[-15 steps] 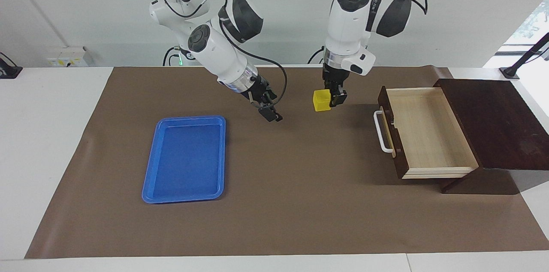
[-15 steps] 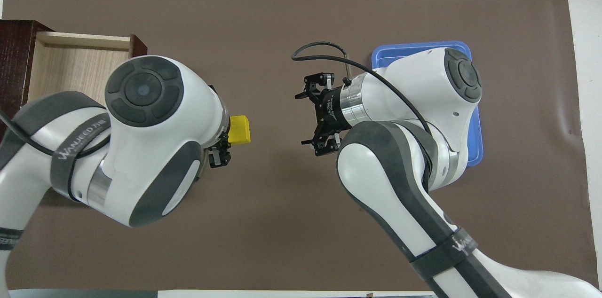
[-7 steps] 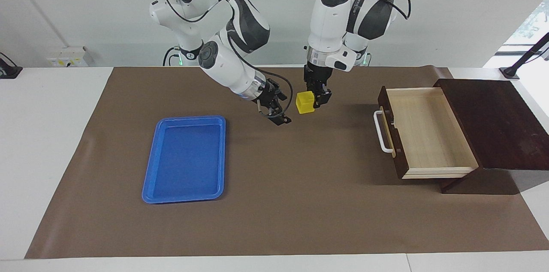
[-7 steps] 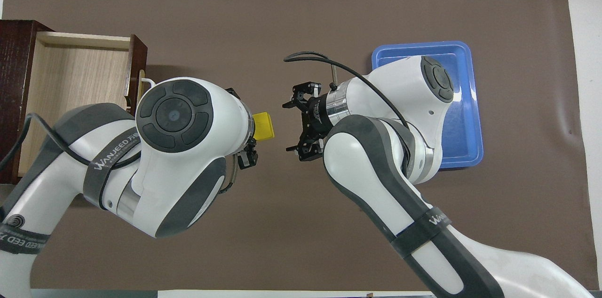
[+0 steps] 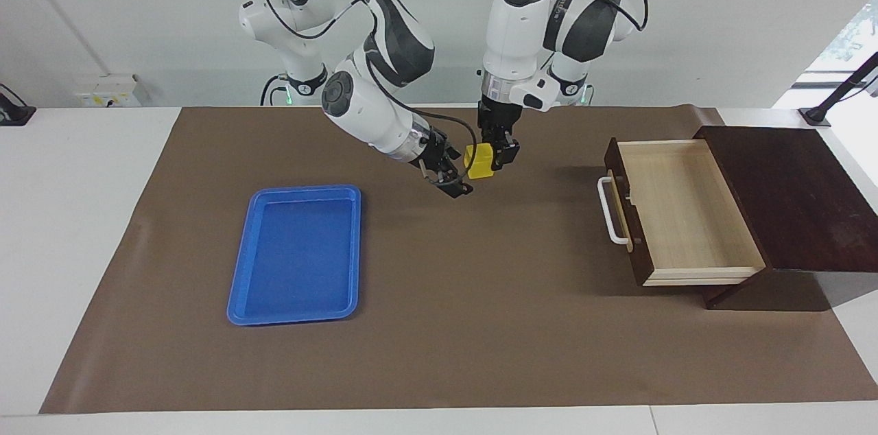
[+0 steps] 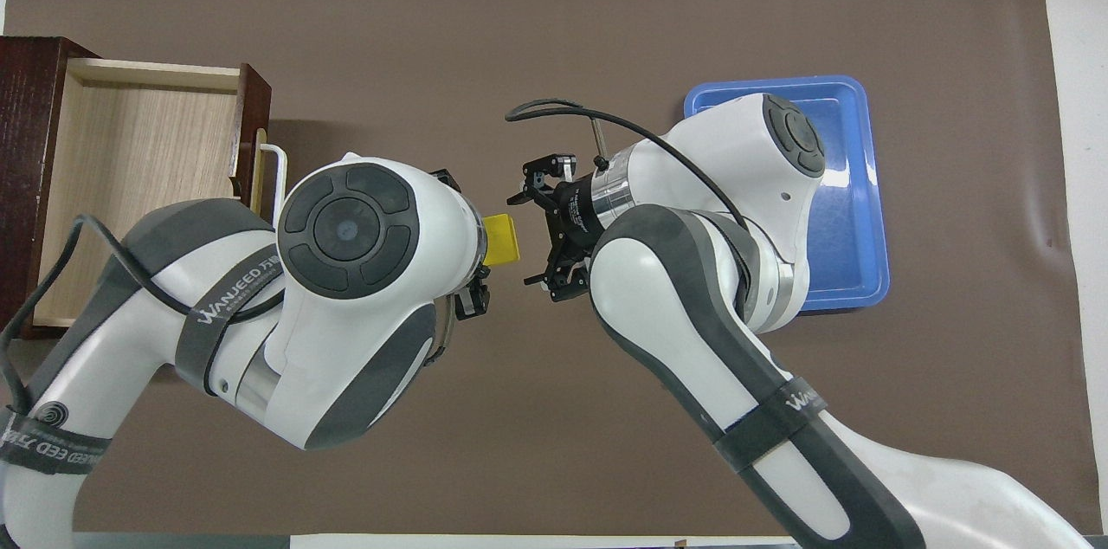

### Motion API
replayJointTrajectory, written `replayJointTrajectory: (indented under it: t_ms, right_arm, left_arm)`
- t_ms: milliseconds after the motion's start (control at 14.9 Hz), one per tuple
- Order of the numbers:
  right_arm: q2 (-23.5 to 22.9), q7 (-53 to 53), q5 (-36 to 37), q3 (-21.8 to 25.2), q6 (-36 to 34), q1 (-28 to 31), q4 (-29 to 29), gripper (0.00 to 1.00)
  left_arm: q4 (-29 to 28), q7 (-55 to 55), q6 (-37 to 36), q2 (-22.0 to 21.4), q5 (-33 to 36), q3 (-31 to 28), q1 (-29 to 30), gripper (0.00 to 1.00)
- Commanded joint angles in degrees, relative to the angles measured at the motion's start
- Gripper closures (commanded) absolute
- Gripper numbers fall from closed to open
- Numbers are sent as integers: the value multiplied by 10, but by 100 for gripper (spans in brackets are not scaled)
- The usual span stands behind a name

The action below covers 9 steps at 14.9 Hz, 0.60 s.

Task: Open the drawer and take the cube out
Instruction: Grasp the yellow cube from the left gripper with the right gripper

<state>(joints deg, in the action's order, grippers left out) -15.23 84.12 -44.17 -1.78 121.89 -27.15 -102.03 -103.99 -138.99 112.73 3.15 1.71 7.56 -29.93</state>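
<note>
- Clamped on the yellow cube by the left gripper, held in the air over the bare brown mat, between the blue tray and the drawer.
- Cube showing in the overhead view just past the left arm's wrist, left gripper mostly hidden under that wrist.
- Spread wide, the fingers of the right gripper, tilted toward the cube and just beside it; cannot tell whether touching it.
- Same right gripper in the overhead view with one finger farther from the robots than the cube and the other nearer, cube at the mouth of the gap.
- Pulled fully out, the drawer, pale wooden inside bare, white handle facing the middle of the table.
- Set at the left arm's end of the table, the dark brown box carrying the drawer.
- Lying flat on the mat toward the right arm's end, the blue tray, well apart from both grippers; partly covered by the right arm in the overhead view.
</note>
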Motion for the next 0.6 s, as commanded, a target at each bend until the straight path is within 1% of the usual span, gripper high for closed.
replayJointTrajectory:
  t_ms: [0,134,535]
  right_arm:
    - [-5,-17,-14,2,-10,-1,7,0]
    - [-3,-17,-15,2,-24,-4,9,0]
    - [-4,-14,-21,2,-24,-12,13,0]
  left_arm:
    - [-7,-4,8,-3,-10,-10,-10,100]
    - [-8,-3,8,-3,-10,-10,-10,100]
    - [-10,-2,8,-4,-10,-10,-10,100]
